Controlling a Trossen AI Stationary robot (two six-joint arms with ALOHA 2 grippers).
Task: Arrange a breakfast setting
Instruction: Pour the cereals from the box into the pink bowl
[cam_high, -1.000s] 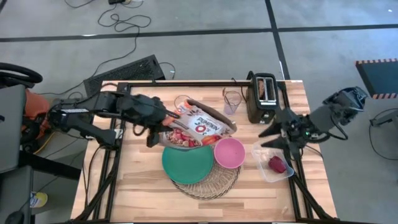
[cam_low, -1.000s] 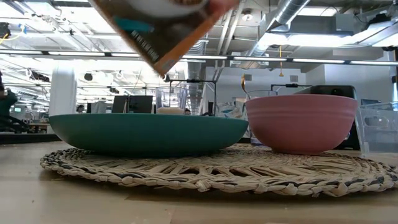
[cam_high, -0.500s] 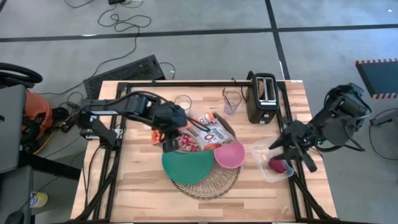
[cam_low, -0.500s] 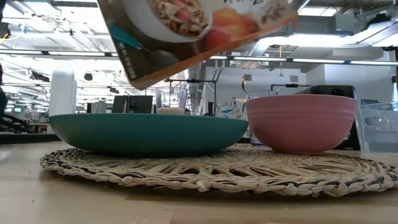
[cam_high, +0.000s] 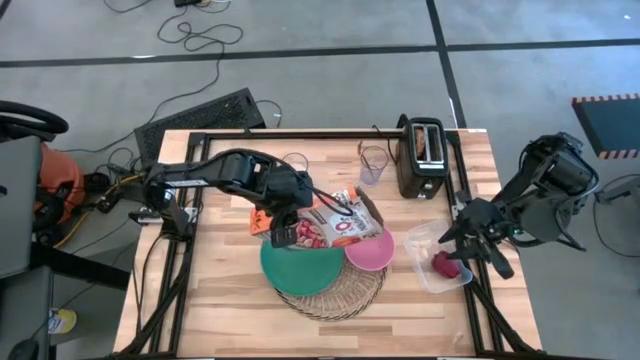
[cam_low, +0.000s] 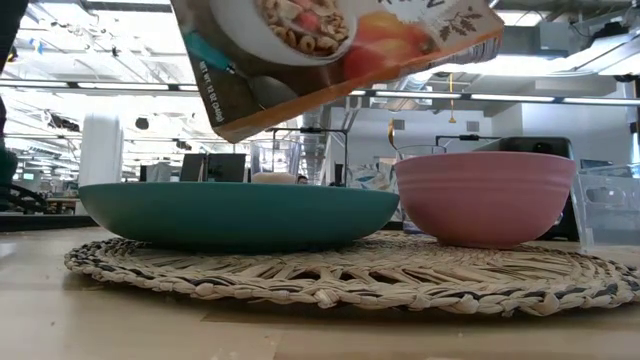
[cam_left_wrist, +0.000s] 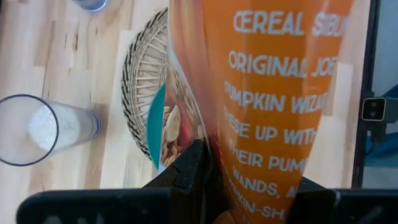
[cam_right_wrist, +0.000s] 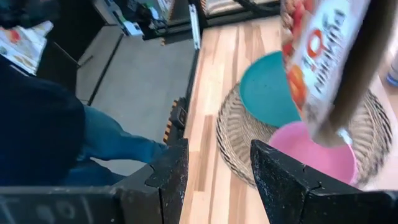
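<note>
While the left tool (cam_high: 283, 226) clenches the cereal box (cam_high: 335, 224) tilted above the pink bowl (cam_high: 368, 251), the light, crushable carton seems best pinched across its stiff narrow edges.

The scene is lit evenly and brightly from above by ceiling strip lights (cam_low: 120, 86), and only soft shadows are cast. Glare is seen in the bright room behind the pink bowl (cam_low: 486, 196). The cereal box (cam_right_wrist: 317, 59) is rendered blurred beyond the right gripper's fingers (cam_right_wrist: 283, 177).
</note>
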